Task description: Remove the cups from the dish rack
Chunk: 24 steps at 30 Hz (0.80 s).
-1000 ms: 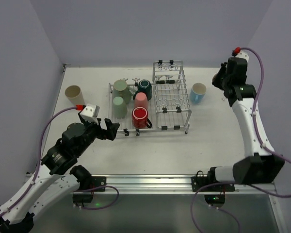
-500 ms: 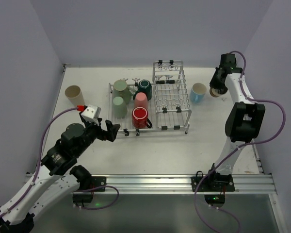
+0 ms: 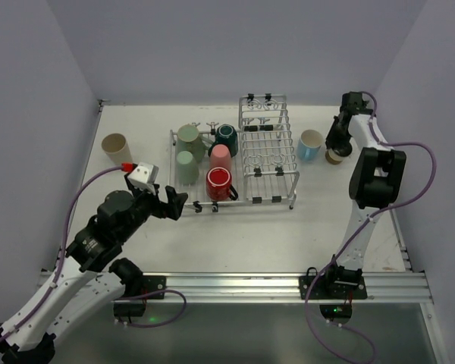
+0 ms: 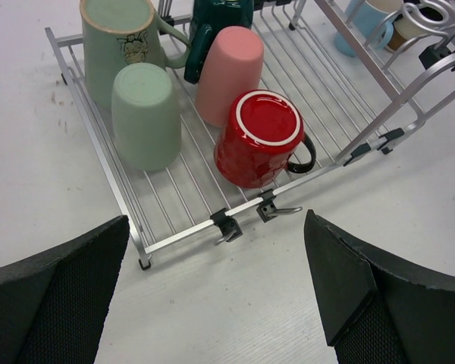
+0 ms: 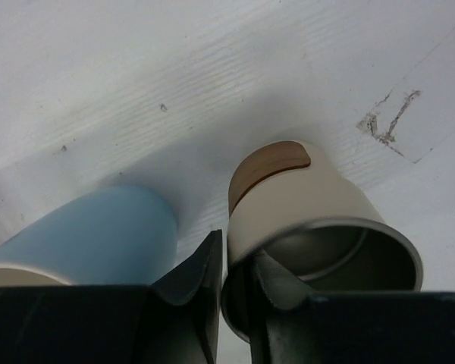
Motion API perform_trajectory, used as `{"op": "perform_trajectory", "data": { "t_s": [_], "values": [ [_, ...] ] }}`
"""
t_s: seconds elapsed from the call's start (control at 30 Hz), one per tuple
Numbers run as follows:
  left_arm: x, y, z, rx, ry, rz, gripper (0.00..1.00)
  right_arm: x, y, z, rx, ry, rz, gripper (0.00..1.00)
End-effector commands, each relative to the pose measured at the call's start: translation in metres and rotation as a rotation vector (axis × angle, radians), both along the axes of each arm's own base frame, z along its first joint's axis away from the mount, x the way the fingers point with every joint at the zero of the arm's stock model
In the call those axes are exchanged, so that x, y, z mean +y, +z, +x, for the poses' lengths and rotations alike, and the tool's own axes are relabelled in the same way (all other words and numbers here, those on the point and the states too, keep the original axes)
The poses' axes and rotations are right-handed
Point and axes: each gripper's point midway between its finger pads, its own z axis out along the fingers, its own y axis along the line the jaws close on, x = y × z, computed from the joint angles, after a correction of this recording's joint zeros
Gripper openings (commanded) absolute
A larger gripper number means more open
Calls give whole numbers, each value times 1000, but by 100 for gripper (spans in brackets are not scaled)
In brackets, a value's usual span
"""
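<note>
The dish rack [image 3: 269, 163] holds a red mug [image 3: 219, 184], a pink cup [image 3: 221, 157], a dark teal mug [image 3: 227, 136], a sage green cup [image 3: 186, 165] and a sage green mug [image 3: 188, 138], all upside down. My left gripper [image 3: 174, 203] hovers open just in front of the rack's near-left corner [image 4: 174, 193], facing the red mug [image 4: 262, 136]. My right gripper [image 5: 236, 250] pinches the rim of a beige cup [image 5: 303, 197], one finger inside and one outside. That cup [image 3: 334, 156] is down at the table beside a light blue cup [image 3: 310, 143].
Another beige cup [image 3: 116, 147] stands upright on the table far left of the rack. The raised pronged section [image 3: 263, 114] of the rack carries no cups. Walls close in at the left, back and right.
The right arm has swung down and lowered the beige cup to the table next to the light blue cup. The left arm has hardly moved.
</note>
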Motion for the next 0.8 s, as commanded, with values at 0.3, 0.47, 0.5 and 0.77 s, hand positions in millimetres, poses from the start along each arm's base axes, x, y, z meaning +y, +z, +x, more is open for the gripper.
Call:
{"op": "perform_trajectory", "data": {
  "t_s": [0.3,0.47,0.5,0.77],
  "values": [
    [-2,-2,10,-4,2,31,100,1,80,15,-172,7,-4,45],
    [-9,1,12,12,-15,16,100,22,170,4,-440,17,71,46],
    [-14,0,13,27,-29,15,100,23,167,-6,-443,10,81,47],
    [-68,10,20,101,-207,-63,100,74,219,-88,-799,136,250,69]
  ]
}}
